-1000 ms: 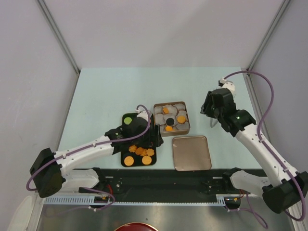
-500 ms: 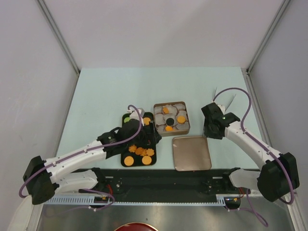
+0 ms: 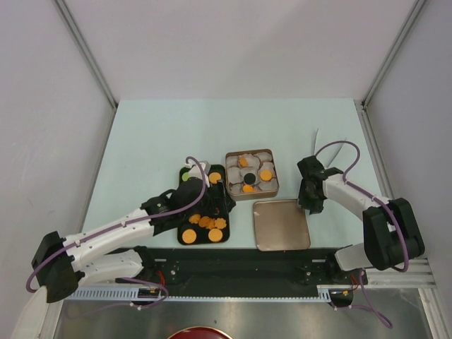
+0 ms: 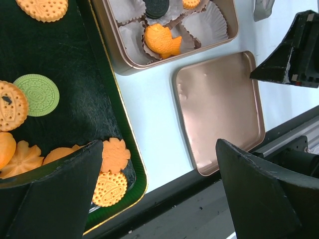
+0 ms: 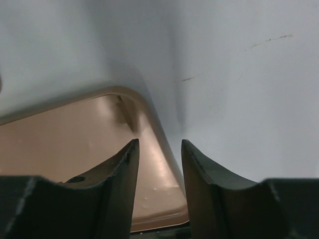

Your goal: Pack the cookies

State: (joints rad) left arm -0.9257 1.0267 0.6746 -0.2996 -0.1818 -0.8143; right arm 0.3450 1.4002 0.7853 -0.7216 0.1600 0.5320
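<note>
Right end effector (image 5: 159, 149), fingers narrowly apart, straddles the lid's (image 5: 75, 134) far-right corner rim without pinching it, pale desk (image 5: 239, 99) to its right. Left end effector (image 4: 158, 144) gapes wide and empty over the tray's (image 4: 84, 114) near-right edge.

Even, bright overhead light fills the top view, which is sharp throughout, with only faint soft shadows on the pale desk (image 3: 155, 134) beneath the arms. The left wrist view is just as bright: a dull sheen lies on the bronze tin lid (image 4: 219, 109), and the left end effector (image 4: 159, 143), close to the lens, reads black and slightly soft. The right wrist view is dimmer, with a broad grey shadow across the desk and the right end effector (image 5: 159, 142) blurred, out of focus.
</note>
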